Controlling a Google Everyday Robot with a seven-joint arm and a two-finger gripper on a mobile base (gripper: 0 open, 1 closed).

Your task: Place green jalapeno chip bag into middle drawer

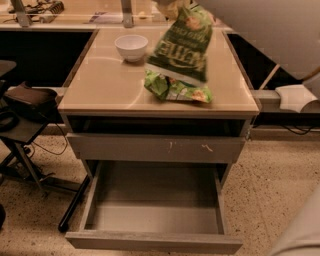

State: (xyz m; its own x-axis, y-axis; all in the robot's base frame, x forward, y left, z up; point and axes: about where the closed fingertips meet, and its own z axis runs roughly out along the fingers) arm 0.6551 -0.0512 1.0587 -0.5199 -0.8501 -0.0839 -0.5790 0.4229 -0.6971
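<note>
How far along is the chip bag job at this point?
Done: the middle drawer stands pulled open, no bag in it, and the green jalapeno chip bag is up off the tabletop.
In hand: the bag hangs in the air under the pincer at the picture's top edge, above a second green bag.
Left: bring it forward and down into the drawer, then release.

A white bowl [131, 46] sits far left on the tan bench [95, 87], apart from a crumpled bright green bag [176, 90] lying nearer, right of centre. Below, a grey drawer front [150, 148] bears pale scratches. A dark chair [27, 97] stands left on speckled floor [280, 175]. The end effector [171, 6] is at the far top edge.
</note>
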